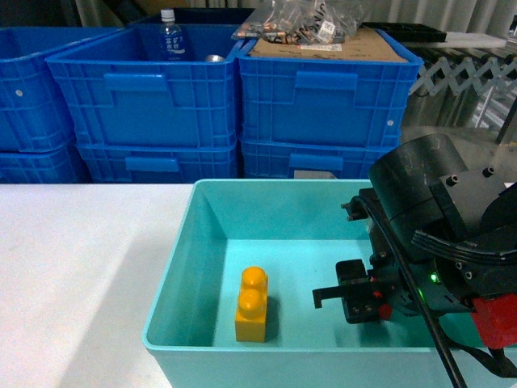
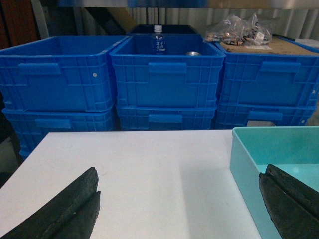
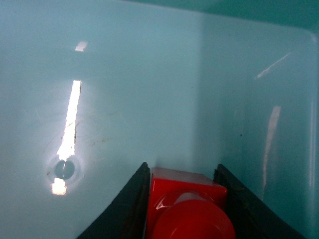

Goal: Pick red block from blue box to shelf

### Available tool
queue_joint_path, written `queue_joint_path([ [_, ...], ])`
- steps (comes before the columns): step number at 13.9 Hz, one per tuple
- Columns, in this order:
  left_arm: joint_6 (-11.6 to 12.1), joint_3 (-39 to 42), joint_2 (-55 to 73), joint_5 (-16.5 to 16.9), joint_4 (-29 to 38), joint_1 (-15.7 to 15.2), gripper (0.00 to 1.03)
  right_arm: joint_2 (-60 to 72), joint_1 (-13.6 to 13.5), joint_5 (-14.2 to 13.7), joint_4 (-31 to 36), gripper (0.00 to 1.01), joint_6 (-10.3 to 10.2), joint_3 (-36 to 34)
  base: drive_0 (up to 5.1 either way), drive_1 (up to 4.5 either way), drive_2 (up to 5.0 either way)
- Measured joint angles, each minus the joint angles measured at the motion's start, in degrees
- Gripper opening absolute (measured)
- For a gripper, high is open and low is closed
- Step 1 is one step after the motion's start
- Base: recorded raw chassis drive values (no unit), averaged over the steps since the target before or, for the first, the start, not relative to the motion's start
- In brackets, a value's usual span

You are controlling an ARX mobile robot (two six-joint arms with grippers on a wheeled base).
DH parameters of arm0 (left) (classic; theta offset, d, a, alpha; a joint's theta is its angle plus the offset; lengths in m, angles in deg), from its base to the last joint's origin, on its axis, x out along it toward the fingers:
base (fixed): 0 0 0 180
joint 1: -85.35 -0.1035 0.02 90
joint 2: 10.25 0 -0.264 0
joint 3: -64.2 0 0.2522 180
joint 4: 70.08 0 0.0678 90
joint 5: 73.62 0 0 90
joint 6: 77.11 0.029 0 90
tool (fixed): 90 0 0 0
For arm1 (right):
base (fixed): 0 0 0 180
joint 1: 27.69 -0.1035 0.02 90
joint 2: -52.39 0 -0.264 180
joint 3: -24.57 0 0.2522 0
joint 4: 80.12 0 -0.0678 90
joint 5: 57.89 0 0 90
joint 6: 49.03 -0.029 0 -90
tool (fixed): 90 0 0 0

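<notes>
turquoise plastic forms the blue box (image 1: 202, 242), which sits on a white table (image 1: 81, 267). behind the table we see stacked dark blue crates (image 1: 153, 105); one holds a water bottle (image 1: 170, 36), another carries a cardboard sheet (image 1: 323, 47) with clear bags of small parts (image 1: 299, 20) on it.

inside the box, a yellow two-stud brick (image 1: 253, 305) lies on the floor left of centre, its long axis running front to back, well apart from the right gripper (image 1: 343, 295). nothing stands between them.

we find the red block (image 3: 187, 209) in the right wrist view, near the box's right wall, its round stud turned toward the camera; being roughly cubic, it shows no clear long axis. in the head view the arm hides it.

the right arm reaches down into the right half of the box, its wrist bent so the gripper points left across the floor. its two dark fingers (image 3: 132, 209) are closing in on opposite sides of the block, not yet tight upon it.

the left gripper (image 2: 179, 209) hovers well above the table beside the box's left wall, its fingers spread wide with nothing between them.
</notes>
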Motion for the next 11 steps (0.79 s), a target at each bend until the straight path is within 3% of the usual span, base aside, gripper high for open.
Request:
queue_joint_path([
  [1, 0.0, 0.0, 0.0, 0.0, 0.0, 0.0, 0.98, 0.0, 0.1, -0.4, 1.1, 0.33, 0.0, 0.0, 0.0, 0.0, 0.0],
  [2, 0.0, 0.0, 0.0, 0.0, 0.0, 0.0, 0.98, -0.4, 0.3, -0.2, 2.4, 0.3, 0.0, -0.6, 0.0, 0.0, 0.0],
  [6, 0.0, 0.0, 0.0, 0.0, 0.0, 0.0, 0.98, -16.4, 3.4, 2.9, 8.4, 0.29, 0.6, -11.3, 0.0, 0.0, 0.0],
  [8, 0.0, 0.0, 0.0, 0.0, 0.0, 0.0, 0.98, -32.3, 6.5, 4.3, 12.6, 0.29, 2.8, -21.3, 0.0, 0.0, 0.0],
  [9, 0.0, 0.0, 0.0, 0.0, 0.0, 0.0, 0.98, -41.9, 8.5, 4.4, 13.8, 0.29, 5.2, -27.7, 0.0, 0.0, 0.0],
  [11, 0.0, 0.0, 0.0, 0.0, 0.0, 0.0, 0.98, -59.1, 10.1, 1.9, 20.2, 0.29, 9.3, -39.6, 0.0, 0.0, 0.0],
])
